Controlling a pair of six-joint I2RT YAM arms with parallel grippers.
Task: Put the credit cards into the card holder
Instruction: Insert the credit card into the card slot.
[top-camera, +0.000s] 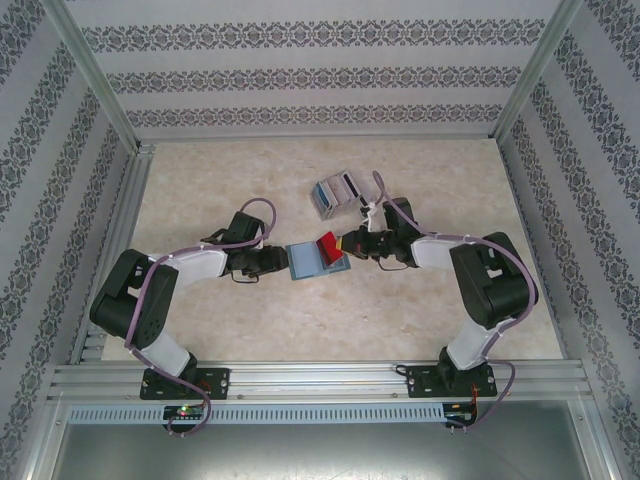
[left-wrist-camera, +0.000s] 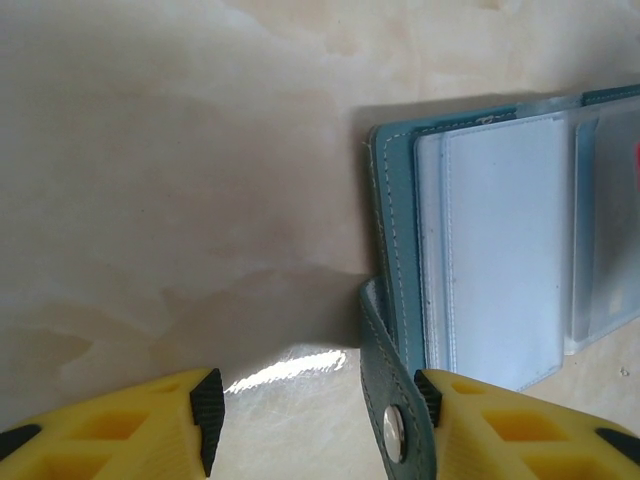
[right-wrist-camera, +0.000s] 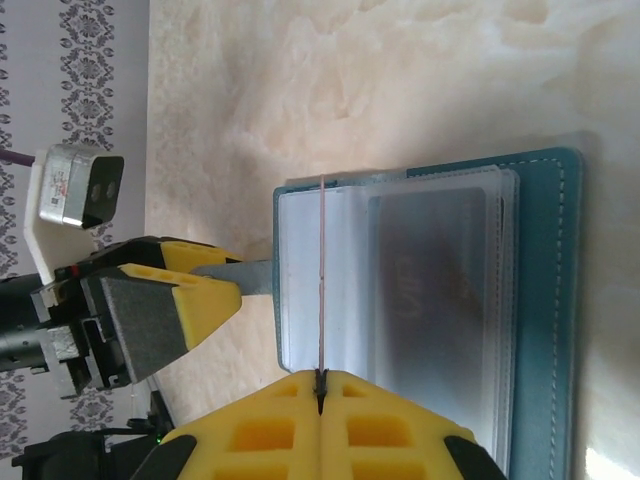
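Credit cards (top-camera: 335, 190) mostly lay at one o'clock of the open card holder (top-camera: 305, 263); right gripper (right-wrist-camera: 320, 385) pinched one red card (top-camera: 327, 246) above it, unslotted; left gripper (left-wrist-camera: 318, 395) gaped wide

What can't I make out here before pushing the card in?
- Whether the card has entered a slot: right wrist view shows it edge-on, a thin line over the card holder; top view too small.
- Whether the strap touches the left gripper: left wrist view, cut off by the bottom edge.
- How many credit cards lie piled: top view, too small.
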